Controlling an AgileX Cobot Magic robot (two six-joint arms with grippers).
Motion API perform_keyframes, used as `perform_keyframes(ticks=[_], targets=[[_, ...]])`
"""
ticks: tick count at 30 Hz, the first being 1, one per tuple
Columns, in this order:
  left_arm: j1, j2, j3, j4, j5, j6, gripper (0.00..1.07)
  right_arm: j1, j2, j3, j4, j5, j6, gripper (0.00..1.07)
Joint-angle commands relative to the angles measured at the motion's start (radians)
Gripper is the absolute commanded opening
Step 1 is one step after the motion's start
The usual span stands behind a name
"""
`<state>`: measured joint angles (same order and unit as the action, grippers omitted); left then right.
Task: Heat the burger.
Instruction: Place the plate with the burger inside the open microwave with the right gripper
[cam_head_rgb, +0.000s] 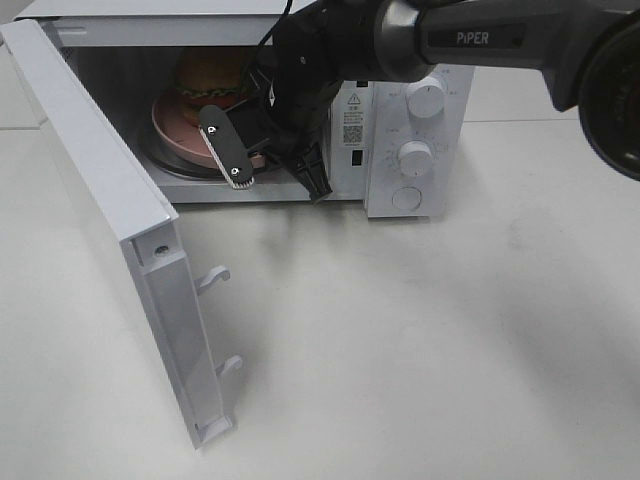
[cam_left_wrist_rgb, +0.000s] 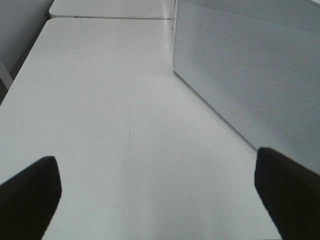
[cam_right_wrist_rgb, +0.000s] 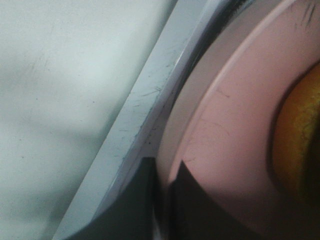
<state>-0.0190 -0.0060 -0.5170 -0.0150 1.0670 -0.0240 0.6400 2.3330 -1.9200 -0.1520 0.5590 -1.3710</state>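
Observation:
The burger (cam_head_rgb: 210, 75) sits on a pink plate (cam_head_rgb: 180, 130) inside the open microwave (cam_head_rgb: 440, 190). My right arm reaches across into the cavity. Its gripper (cam_head_rgb: 238, 170) is at the plate's front rim. The right wrist view shows that gripper (cam_right_wrist_rgb: 164, 200) shut on the rim of the pink plate (cam_right_wrist_rgb: 225, 125), with the burger's (cam_right_wrist_rgb: 300, 140) bun edge beyond. My left gripper (cam_left_wrist_rgb: 160, 200) hangs open over bare table, nothing between its fingers (cam_left_wrist_rgb: 27, 195). It does not show in the exterior view.
The microwave door (cam_head_rgb: 110, 200) swings out wide to the front left, latch hooks (cam_head_rgb: 215, 277) pointing to the right. Its perforated outer face (cam_left_wrist_rgb: 250, 75) stands close beside my left gripper. Two knobs (cam_head_rgb: 427, 98) sit on the right panel. The white table (cam_head_rgb: 420, 340) stretches in front.

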Motion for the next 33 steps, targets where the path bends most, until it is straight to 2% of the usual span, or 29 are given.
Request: perform_keyframes(ticks=[1,10,19,21,24,25,26,27,28,29,30,31,33], targets=[[0.003,-0.018,0.001,0.002,0.002,0.0,0.98,0.003,-0.005,-0.038,-0.02,-0.056,0.01,0.02],[0.003,-0.018,0.001,0.002,0.002,0.0,0.98,0.003,0.055,-0.11,-0.02,-0.074,0.018,0.03],[0.003,-0.018,0.001,0.002,0.002,0.0,0.98,0.003,0.067,-0.113,-0.02,-0.121,0.127,0.08],[0.003,-0.018,0.001,0.002,0.002,0.0,0.98,0.003,0.067,-0.113,-0.02,-0.113,0.139,0.16],[0.003,-0.018,0.001,0.002,0.002,0.0,0.98,0.003,0.067,-0.113,-0.02,-0.113,0.139,0.19],[0.003,-0.018,0.001,0.002,0.002,0.0,0.98,0.003,0.067,-0.113,-0.02,-0.113,0.139,0.25],[0.003,-0.018,0.001,0.002,0.002,0.0,0.98,0.003,0.067,-0.113,-0.02,-0.113,0.139,0.25],[0.003,-0.018,0.001,0.002,0.002,0.0,0.98,0.003,0.067,-0.113,-0.019,-0.113,0.14,0.33],[0.003,-0.018,0.001,0.002,0.002,0.0,0.98,0.003,0.067,-0.113,-0.019,-0.112,0.154,0.37],[0.003,-0.018,0.001,0.002,0.002,0.0,0.98,0.003,0.067,-0.113,-0.019,-0.112,0.154,0.37],[0.003,-0.018,0.001,0.002,0.002,0.0,0.98,0.004,0.067,-0.113,-0.016,-0.112,0.161,0.44],[0.003,-0.018,0.001,0.002,0.002,0.0,0.98,0.004,0.067,-0.113,-0.016,-0.112,0.161,0.44],[0.003,-0.018,0.001,0.002,0.002,0.0,0.98,0.015,0.058,-0.1,-0.017,-0.097,0.18,0.51]])
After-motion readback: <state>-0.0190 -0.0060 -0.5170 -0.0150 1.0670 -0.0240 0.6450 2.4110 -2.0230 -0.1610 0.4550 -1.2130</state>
